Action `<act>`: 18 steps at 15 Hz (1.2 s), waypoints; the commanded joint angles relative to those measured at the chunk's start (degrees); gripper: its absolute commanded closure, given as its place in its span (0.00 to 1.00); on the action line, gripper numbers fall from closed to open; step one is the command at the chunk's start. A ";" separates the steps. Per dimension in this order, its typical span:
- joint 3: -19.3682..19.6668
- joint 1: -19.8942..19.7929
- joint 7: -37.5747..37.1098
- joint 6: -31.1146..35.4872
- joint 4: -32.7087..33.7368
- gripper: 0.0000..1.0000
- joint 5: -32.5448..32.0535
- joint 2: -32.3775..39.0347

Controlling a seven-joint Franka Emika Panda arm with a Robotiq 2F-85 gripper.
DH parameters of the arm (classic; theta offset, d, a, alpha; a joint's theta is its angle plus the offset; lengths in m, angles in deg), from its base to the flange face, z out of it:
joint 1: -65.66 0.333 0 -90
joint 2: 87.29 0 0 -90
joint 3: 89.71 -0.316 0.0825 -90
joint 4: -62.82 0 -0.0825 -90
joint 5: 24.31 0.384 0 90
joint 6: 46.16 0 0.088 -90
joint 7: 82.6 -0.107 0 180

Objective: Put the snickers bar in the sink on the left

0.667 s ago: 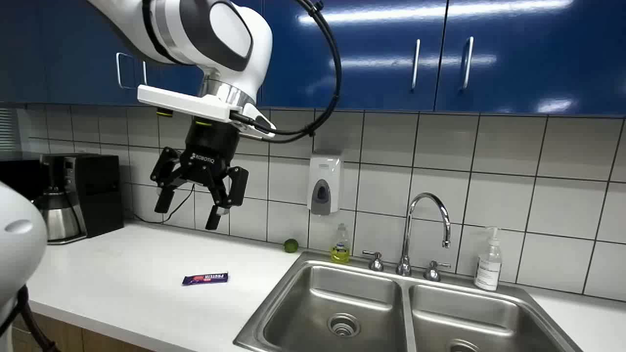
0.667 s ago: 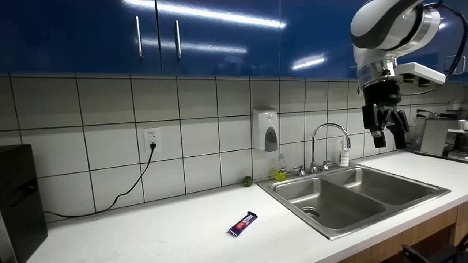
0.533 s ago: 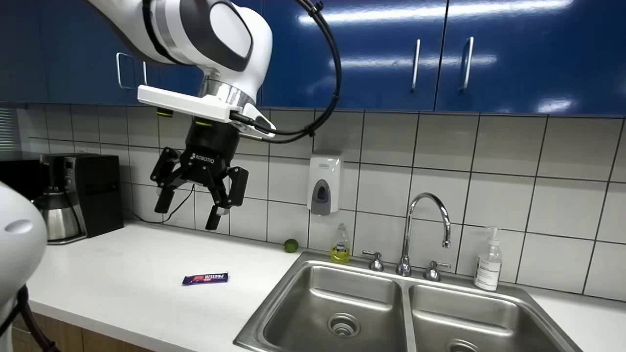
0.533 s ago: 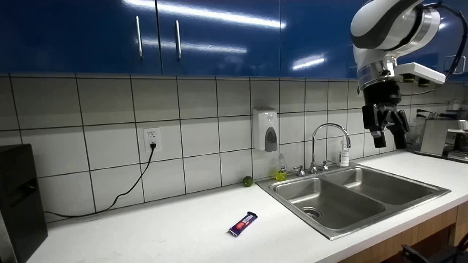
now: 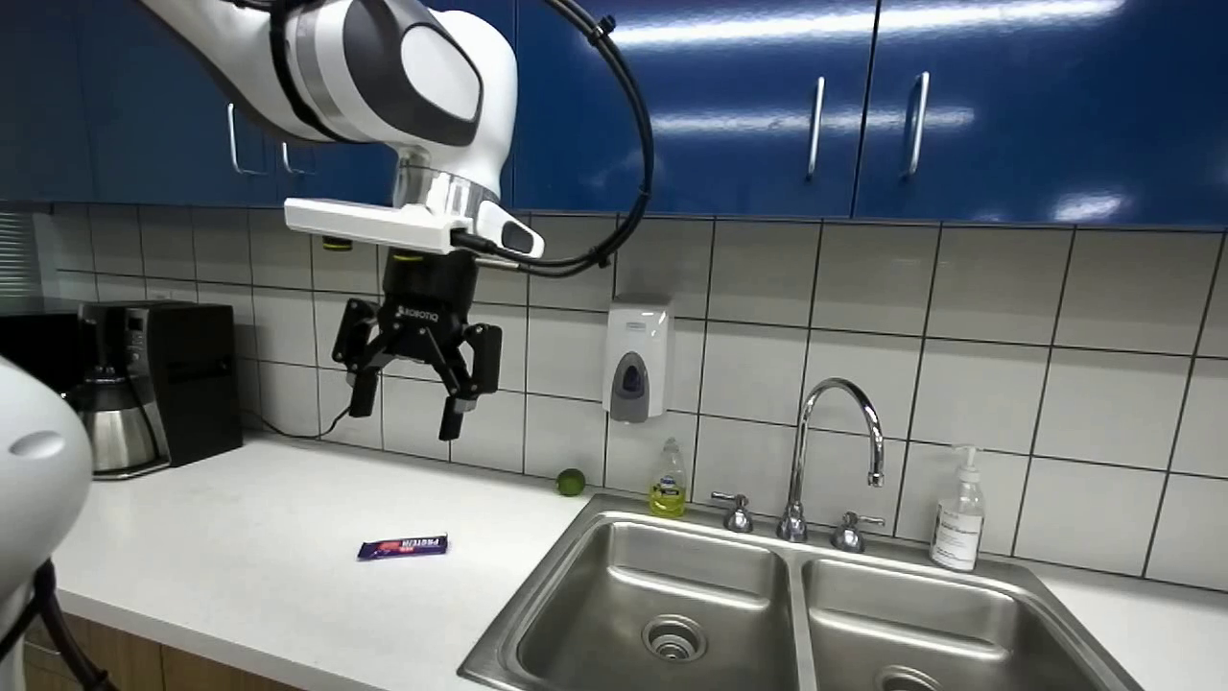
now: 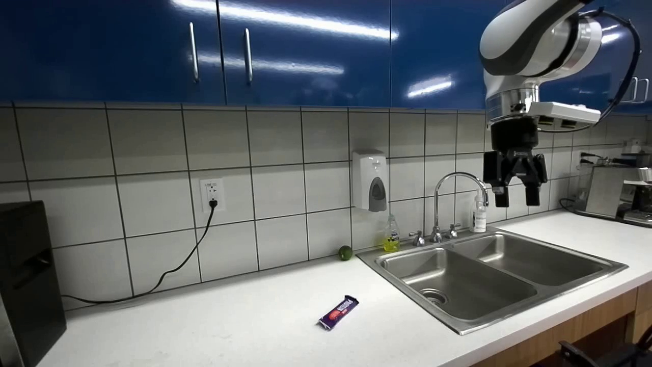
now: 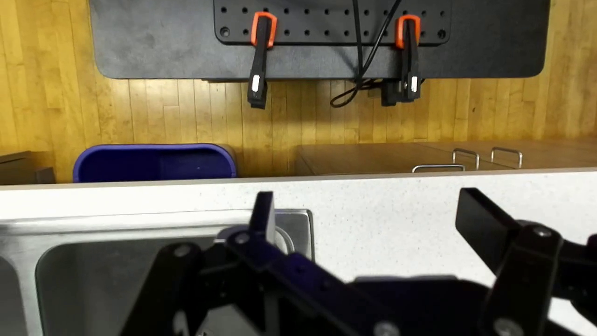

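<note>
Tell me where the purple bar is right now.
In both exterior views, the purple bar lies on the white counter, image-left of the sink and nearer the camera than the green lime by the tiled wall.

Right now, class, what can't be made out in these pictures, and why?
Any fine print on the bar: too small in both exterior views.
Rest of the bin: hidden by the counter, wrist view.
Rest of the right drain: cut by the bottom edge in an exterior view.
</note>
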 commanded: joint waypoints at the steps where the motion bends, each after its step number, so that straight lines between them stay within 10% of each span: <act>1: -2.82 -0.24 -4.05 7.03 -1.64 0.00 0.10 3.67; 18: -9.94 4.41 -11.28 29.88 10.11 0.00 2.47 40.83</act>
